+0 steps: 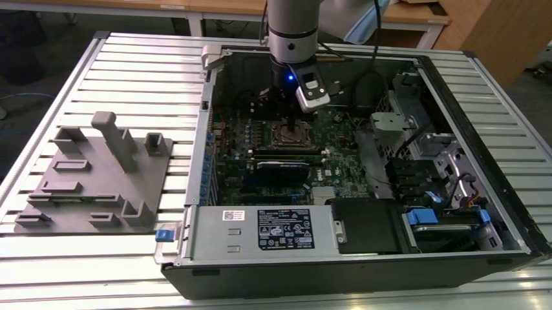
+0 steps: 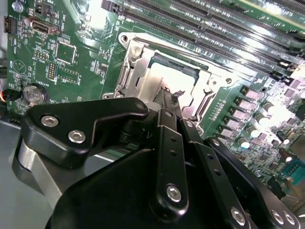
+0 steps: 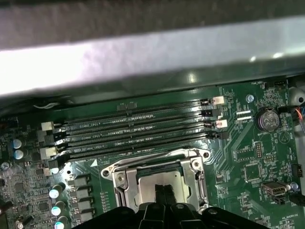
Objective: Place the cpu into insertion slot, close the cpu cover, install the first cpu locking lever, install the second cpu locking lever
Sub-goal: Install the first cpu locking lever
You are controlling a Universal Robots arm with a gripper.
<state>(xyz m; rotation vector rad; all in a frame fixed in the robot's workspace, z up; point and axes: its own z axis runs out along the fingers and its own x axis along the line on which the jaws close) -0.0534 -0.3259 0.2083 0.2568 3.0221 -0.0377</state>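
Inside an open computer case (image 1: 483,135) on a slatted table (image 1: 129,71), the arm's gripper (image 1: 296,123) hangs directly over the insertion slot (image 1: 293,137); a grey parts stand (image 1: 95,174) sits well apart, toward the exterior view's left.

In both wrist views we see the gripper (image 3: 163,191) closed, its tips drawn almost together with nothing visible between them; they hover just above the cpu (image 3: 180,183). The cpu's pale metal top shows inside the slot's dark rim (image 2: 176,68), and we judge it to be lying in the slot rather than being carried. A bright metal frame (image 3: 116,179) rings the slot; we cannot tell whether that is the cpu cover laid down or only the bracket beneath it. The long black memory slots (image 3: 138,129) run just beside the frame on the green board (image 3: 252,157).

The risks here, as we read them, lie in how near the tips are to the chip; a downward slip could scrape its top or press one corner, tilting it in the slot. If the chip is not seated square, any force put on it could bend the contacts beneath; a sideways drift could catch the frame's edge or knock the memory slots alongside.
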